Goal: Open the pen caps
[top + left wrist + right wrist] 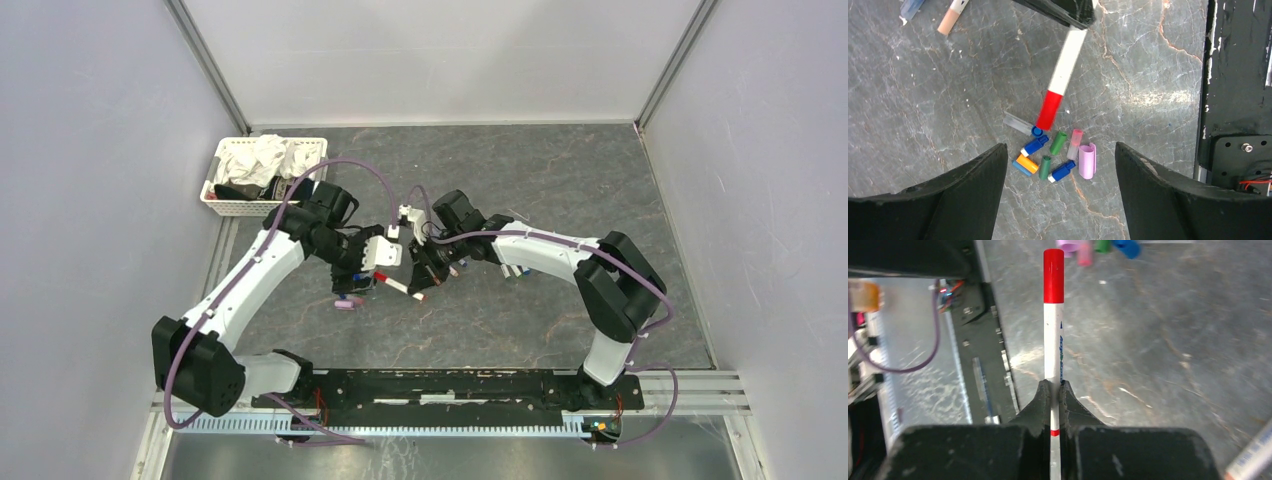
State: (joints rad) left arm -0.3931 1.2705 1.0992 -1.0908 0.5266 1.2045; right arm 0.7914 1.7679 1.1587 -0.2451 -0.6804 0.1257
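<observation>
My right gripper (pixel 1053 390) is shut on the white barrel of a pen (pixel 1053 340) whose red cap (pixel 1053 275) is on and points away from the wrist. In the top view this pen (pixel 400 286) hangs between my right gripper (pixel 427 278) and my left gripper (pixel 352 283). My left gripper (pixel 1060 147) is open and empty, hovering above a pile of loose pen caps (pixel 1053 155): blue (pixel 1036 145), green (pixel 1058 142), orange (pixel 1027 163), pale pink (pixel 1075 144) and a wider lilac one (pixel 1087 161). The red cap (pixel 1049 109) ends just above the pile.
A white basket (pixel 225 205) of cloths stands at the back left. Uncapped pens (pixel 951 17) lie on the table beyond the pile, and more pens (pixel 515 270) lie under my right forearm. The black base rail (pixel 450 385) runs along the near edge.
</observation>
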